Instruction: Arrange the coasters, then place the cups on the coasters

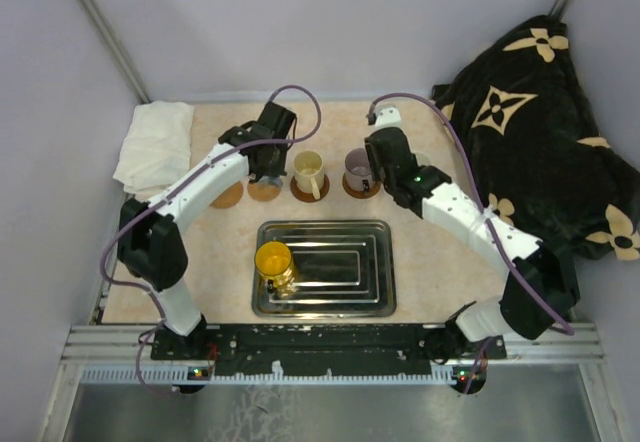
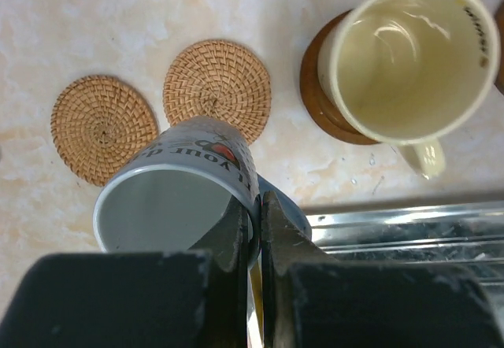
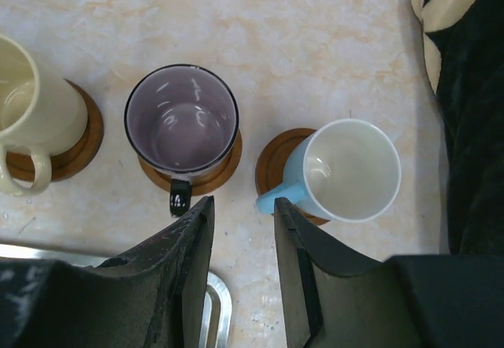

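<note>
My left gripper [image 2: 258, 198] is shut on the rim of the small grey-white cup [image 2: 181, 198], which hangs tilted over two bare woven coasters [image 2: 104, 127] [image 2: 218, 88]. The cream cup [image 2: 409, 61] stands on a wooden coaster [image 2: 319, 88] to their right. My right gripper [image 3: 242, 210] is open with nothing between its fingers, well above the purplish cup [image 3: 181, 118] and the light blue cup [image 3: 346, 171]. Each of these sits on a brown coaster [image 3: 276, 167], and the blue cup's handle is well below my right fingertip. The yellow cup [image 1: 273, 262] stands in the steel tray [image 1: 340, 262].
A black patterned blanket [image 1: 540, 132] lies heaped at the right edge, close to the blue cup. A white cloth [image 1: 155, 142] lies at the back left. The tray fills the near middle of the table. Grey walls close in the back and sides.
</note>
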